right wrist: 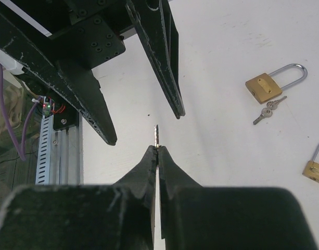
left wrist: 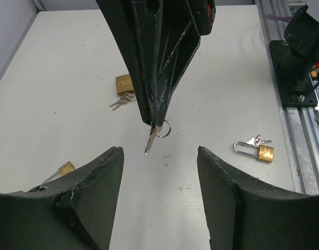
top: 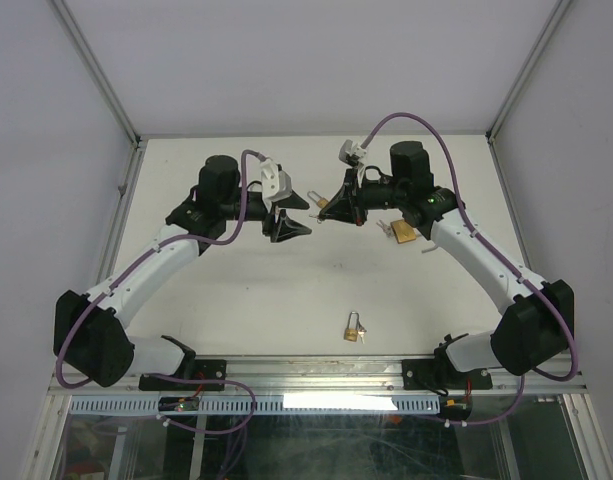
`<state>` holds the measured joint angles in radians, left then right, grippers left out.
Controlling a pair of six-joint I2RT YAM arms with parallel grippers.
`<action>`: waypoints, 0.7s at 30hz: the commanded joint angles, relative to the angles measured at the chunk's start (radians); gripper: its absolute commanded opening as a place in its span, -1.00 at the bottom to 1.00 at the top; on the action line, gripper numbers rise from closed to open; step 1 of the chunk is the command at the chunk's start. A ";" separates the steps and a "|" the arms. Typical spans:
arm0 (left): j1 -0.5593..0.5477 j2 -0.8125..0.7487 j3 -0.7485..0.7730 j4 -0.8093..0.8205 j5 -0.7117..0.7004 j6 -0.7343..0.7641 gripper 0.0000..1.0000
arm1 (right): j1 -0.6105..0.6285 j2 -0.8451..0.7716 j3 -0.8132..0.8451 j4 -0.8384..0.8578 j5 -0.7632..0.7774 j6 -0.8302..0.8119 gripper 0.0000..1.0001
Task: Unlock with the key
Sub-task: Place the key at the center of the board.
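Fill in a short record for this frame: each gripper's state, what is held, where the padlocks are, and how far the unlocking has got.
left gripper: open, empty, facing the key
right gripper: shut on key, blade sticking out past the fingertips
padlocks: four, all lying on the table, none held
positions: near padlock; padlock beside the right arm; padlock by the grippers; padlock under the left arm
progress: key not in any lock

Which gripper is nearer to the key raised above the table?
Right. The right gripper pinches the key; the open left gripper faces it, apart, one finger on either side.
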<state>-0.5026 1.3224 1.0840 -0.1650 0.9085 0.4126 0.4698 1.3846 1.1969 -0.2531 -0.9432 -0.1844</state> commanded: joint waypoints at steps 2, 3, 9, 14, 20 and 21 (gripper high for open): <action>-0.010 0.021 -0.001 0.142 0.028 0.025 0.20 | -0.003 -0.046 0.041 0.050 -0.009 0.009 -1.00; -0.011 0.026 -0.006 0.153 0.029 0.031 0.20 | -0.002 -0.044 0.040 0.052 -0.009 0.009 -1.00; -0.016 0.070 0.011 0.175 0.035 0.076 0.08 | -0.003 -0.039 0.041 0.052 -0.006 0.015 -1.00; -0.015 0.052 -0.005 0.154 0.029 0.102 0.56 | -0.012 -0.028 0.012 0.019 0.072 -0.010 -1.00; 0.029 0.045 -0.044 0.156 -0.021 0.004 0.98 | -0.049 0.061 -0.122 0.141 0.227 0.036 -1.00; 0.043 0.047 -0.044 0.165 -0.018 -0.024 0.98 | -0.050 0.088 -0.135 0.159 0.245 0.042 -1.00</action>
<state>-0.4992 1.3972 1.0485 -0.0521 0.8921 0.4545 0.4324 1.4002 1.1149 -0.1917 -0.8192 -0.1669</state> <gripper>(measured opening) 0.979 0.007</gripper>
